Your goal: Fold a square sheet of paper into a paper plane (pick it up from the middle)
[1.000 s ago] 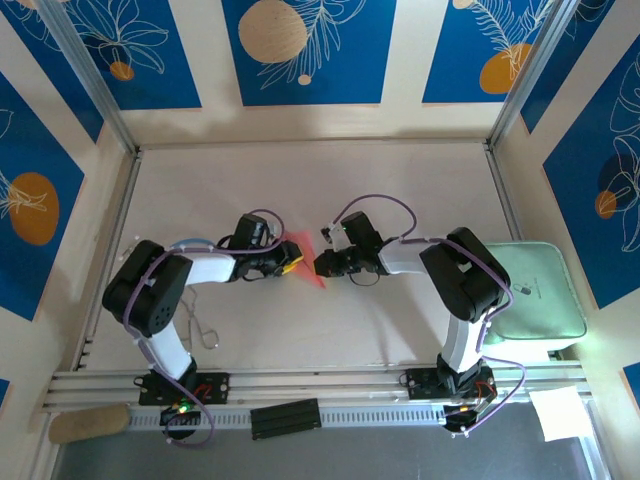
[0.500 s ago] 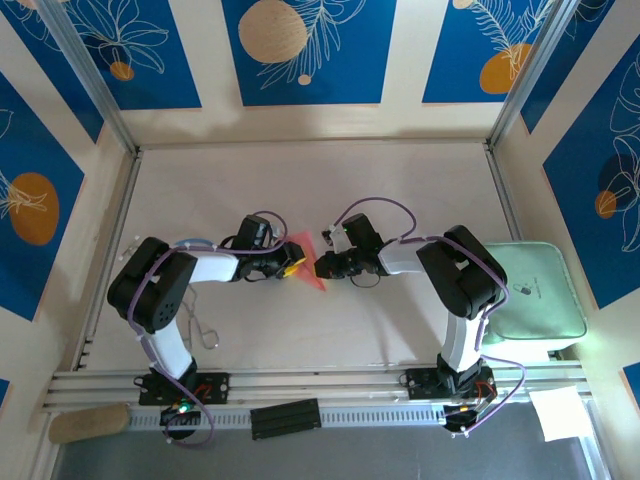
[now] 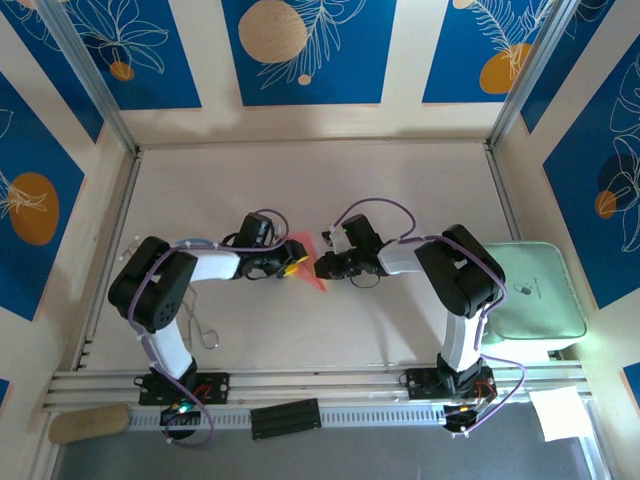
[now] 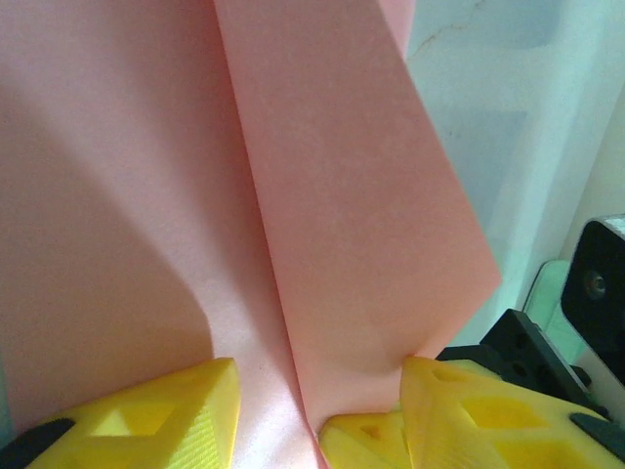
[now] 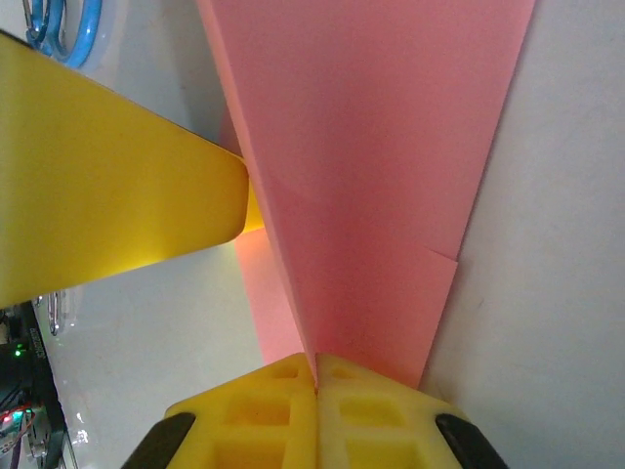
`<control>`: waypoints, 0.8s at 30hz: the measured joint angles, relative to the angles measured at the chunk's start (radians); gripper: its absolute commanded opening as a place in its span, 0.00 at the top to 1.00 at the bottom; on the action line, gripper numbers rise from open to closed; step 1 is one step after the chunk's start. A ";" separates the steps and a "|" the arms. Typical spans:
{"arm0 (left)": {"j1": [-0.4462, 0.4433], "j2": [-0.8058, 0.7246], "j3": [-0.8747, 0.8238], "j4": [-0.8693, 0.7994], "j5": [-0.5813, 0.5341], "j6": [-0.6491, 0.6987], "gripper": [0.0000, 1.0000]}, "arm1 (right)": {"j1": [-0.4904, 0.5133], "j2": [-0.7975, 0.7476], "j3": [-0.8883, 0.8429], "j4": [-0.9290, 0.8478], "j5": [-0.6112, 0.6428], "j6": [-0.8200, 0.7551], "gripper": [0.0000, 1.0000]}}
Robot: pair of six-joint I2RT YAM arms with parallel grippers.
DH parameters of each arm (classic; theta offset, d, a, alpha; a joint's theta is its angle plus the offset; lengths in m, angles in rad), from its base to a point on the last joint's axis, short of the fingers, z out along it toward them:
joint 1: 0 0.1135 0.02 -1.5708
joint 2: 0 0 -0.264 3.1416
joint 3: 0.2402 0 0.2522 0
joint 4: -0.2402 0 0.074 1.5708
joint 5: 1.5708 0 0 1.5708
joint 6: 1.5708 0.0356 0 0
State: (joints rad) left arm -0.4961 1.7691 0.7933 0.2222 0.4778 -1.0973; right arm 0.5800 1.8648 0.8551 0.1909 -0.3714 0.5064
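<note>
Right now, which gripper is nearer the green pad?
Right. The right gripper, shut on the pink paper, is left of the green pad; the left gripper sits farther left, across the paper.

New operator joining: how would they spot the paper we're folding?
On the table, find where the left hand and right hand meet. The folded pink-red paper sits between them, unlike the pale green pad far right.

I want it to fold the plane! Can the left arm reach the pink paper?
Probably yes. The left gripper sits right at the pink paper, with its jaws apart, paper between them and nothing blocking the way. The right gripper pinches the paper's other side.
</note>
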 measured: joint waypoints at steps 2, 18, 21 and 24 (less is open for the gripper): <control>-0.002 0.003 0.014 -0.027 -0.004 0.005 0.52 | 0.000 0.000 0.000 0.000 0.000 0.001 0.88; -0.025 0.027 0.110 -0.198 -0.053 0.033 0.48 | 0.000 -0.013 -0.001 -0.009 0.004 0.011 0.78; -0.028 0.031 0.123 -0.220 -0.063 0.033 0.47 | 0.000 -0.034 -0.007 -0.027 0.024 0.011 0.76; -0.032 0.034 0.136 -0.240 -0.071 0.033 0.46 | 0.006 -0.050 -0.007 -0.044 0.048 0.009 0.75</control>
State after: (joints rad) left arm -0.5278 1.8030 0.9295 -0.0181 0.4068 -1.0641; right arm 0.5865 1.8153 0.8478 0.1467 -0.3229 0.5152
